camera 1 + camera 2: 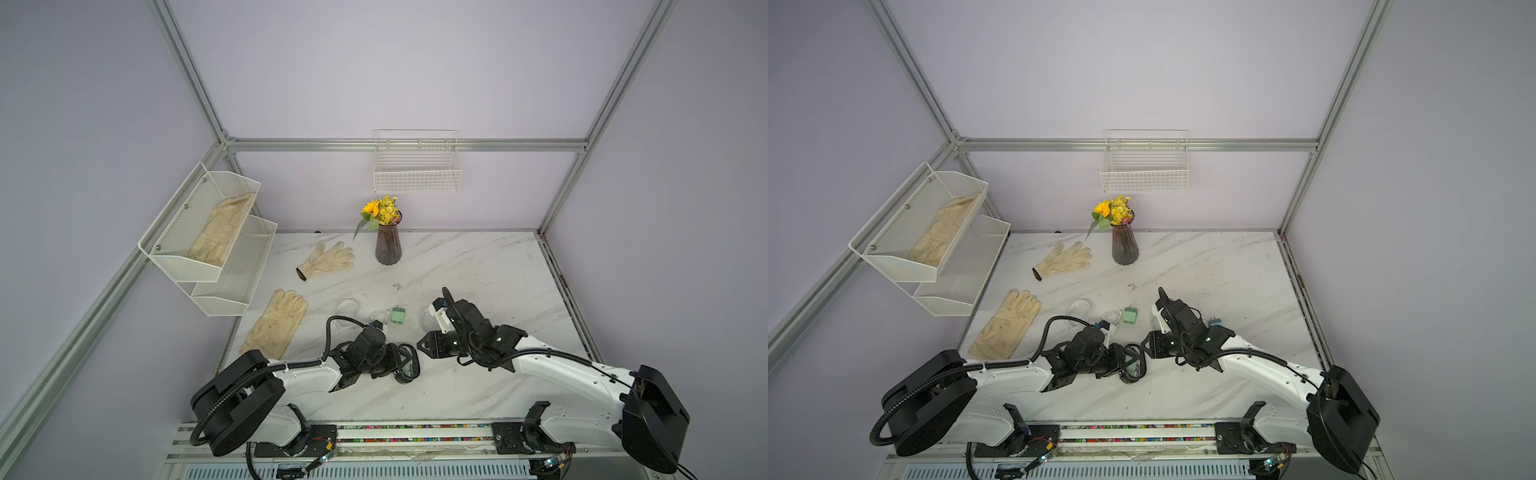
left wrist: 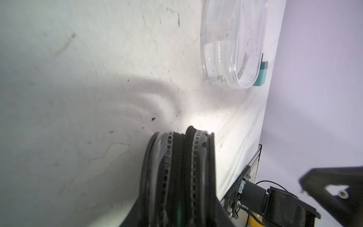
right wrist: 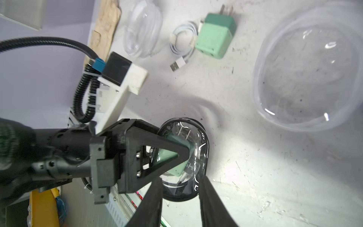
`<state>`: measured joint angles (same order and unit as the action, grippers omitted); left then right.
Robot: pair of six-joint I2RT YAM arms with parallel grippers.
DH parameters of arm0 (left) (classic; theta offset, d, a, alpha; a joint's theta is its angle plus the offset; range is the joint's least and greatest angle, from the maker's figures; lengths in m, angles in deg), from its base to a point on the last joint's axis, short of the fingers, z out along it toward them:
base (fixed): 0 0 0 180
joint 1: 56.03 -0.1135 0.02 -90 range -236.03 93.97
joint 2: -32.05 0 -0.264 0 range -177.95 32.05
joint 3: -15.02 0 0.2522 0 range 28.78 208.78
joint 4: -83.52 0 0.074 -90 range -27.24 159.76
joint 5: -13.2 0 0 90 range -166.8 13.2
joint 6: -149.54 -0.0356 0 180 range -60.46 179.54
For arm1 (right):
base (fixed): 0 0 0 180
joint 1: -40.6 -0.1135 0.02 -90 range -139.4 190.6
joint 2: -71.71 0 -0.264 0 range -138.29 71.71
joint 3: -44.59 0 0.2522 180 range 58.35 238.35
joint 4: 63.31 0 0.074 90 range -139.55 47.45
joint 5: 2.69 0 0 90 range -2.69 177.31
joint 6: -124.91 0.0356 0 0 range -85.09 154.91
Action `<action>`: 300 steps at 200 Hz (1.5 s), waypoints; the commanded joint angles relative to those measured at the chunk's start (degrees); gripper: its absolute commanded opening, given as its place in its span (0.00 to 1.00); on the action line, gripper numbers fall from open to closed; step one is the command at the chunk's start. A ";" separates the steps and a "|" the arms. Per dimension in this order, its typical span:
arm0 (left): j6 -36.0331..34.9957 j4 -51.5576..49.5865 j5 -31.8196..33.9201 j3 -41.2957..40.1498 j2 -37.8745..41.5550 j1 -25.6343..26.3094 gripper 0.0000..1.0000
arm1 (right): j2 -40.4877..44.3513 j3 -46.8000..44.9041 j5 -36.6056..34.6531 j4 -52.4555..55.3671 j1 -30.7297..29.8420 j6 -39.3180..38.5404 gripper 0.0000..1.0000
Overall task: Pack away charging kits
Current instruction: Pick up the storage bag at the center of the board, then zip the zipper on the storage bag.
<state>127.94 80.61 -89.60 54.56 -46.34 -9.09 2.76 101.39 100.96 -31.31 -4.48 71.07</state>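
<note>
My left gripper (image 1: 401, 362) is shut on a black-rimmed transparent case (image 1: 406, 368) held on edge near the table's front middle. In the right wrist view a mint plug adapter (image 3: 176, 167) and a cable end show inside that case (image 3: 198, 171). My right gripper (image 3: 179, 181) is open, its fingertips (image 3: 204, 182) still short of the case, above and to the right of it. On the table behind lie a loose mint adapter (image 1: 397, 316), a coiled white cable (image 3: 182, 39) and a clear case (image 1: 348, 309). A second clear case (image 2: 233, 43) lies by a teal adapter (image 2: 262, 74).
Cream gloves lie at the left (image 1: 276, 324) and back (image 1: 328, 259); a third rests in the white mesh shelf (image 1: 183, 268) on the left wall. A dark vase of yellow flowers (image 1: 387, 247) stands at the back. A white wire basket (image 1: 417, 172) hangs on the rear wall.
</note>
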 commanded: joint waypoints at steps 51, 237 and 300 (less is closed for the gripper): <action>5.38 -9.12 15.61 15.68 6.40 -0.80 0.30 | 10.72 2.44 -10.56 1.48 -5.29 0.93 0.36; 9.69 -5.09 22.77 28.94 -1.02 -0.36 0.29 | 0.73 7.75 -17.85 -5.89 -8.00 3.39 0.38; 9.54 -3.68 21.58 28.28 -0.62 -0.39 0.30 | -1.86 7.29 -16.95 -9.79 -7.99 3.75 0.38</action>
<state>136.97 72.96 -67.61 77.66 -48.62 -9.51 2.78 107.21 84.24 -38.08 -12.19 74.26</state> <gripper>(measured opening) 0.321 0.374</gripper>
